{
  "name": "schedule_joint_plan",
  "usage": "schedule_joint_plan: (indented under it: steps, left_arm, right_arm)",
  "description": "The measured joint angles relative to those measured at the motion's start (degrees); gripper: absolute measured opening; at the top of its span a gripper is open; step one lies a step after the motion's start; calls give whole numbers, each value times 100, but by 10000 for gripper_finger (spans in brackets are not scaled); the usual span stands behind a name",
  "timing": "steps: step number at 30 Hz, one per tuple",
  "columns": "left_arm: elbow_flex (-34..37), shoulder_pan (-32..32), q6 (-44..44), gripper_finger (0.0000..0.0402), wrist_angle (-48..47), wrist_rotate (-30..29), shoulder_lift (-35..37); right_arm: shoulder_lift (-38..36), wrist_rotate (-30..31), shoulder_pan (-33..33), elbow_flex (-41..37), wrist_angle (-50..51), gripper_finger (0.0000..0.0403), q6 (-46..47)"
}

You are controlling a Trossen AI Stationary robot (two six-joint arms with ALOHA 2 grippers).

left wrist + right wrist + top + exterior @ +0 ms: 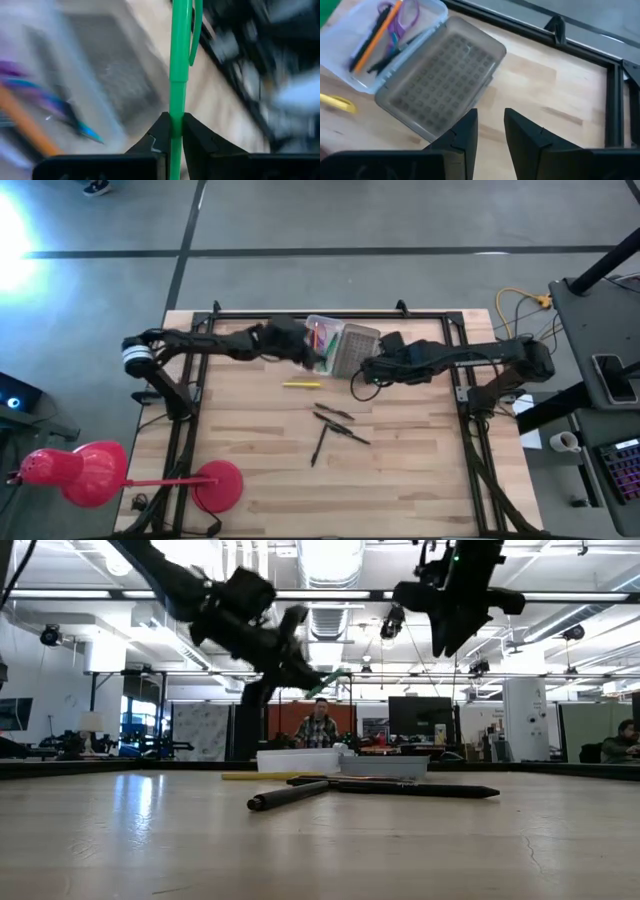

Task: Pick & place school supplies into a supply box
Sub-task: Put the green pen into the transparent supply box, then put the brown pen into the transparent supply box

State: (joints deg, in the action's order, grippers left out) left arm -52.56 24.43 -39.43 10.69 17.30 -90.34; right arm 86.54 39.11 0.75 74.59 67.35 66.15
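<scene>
Green plastic was what filled my left wrist feed: a slim green pen with a pocket clip (179,65) stood pinched between the fingers (161,137) of the left gripper (173,131), which were closed tight on its barrel. From overhead I saw that left gripper (312,355) reaching over the near edge of the small clear plastic supply box (322,328) at the far middle of the pale wooden table (400,470). The box's grey dotted-texture lid (357,348) lay flat right beside it, touching along one long side. In the right wrist feed the clear tray (427,11) already held purple-handled scissors (406,12), an orange pencil (379,34) and a couple of dark pens (395,52). The right gripper (490,131) hung above the bare wood just beside the lid (440,75), its two dark fingers parted with a narrow gap and nothing between them; overhead it sat just right of the lid (362,370). A yellow marker (301,384) lay on the table a little nearer than the box, and three thin black pens (335,425) were scattered loosely near the table's middle. Across the low feed I saw those dark pens (300,794) lying in front of the tray (300,760), and a person (319,726) in the room behind.
</scene>
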Motion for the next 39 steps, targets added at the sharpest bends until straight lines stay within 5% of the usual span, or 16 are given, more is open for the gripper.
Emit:
schedule_joint_plan:
  steps: [9,14,21,30,39]
  left_arm:
    - [263,848,-1096,33,252,-250,-406]
    - [-250,874,-1060,86,65,-910,-782]
    - [-946,890,-140,142,-1238,-901,-873]
    - [-652,233,1551,149,-2034,-730,352]
    - [865,-754,1565,150,-1458,-952,1898]
  right_arm:
    - [192,-77,0,-2,-232,84,91]
    - [523,-466,-4,-2,-715,82,-396]
    - [799,-1287,-101,-4,-803,94,-1369]
    - [1054,-2618,-309,-460,-2389,81,-3477]
    - [1526,-2485,-617,-835,-4312,110,-5208]
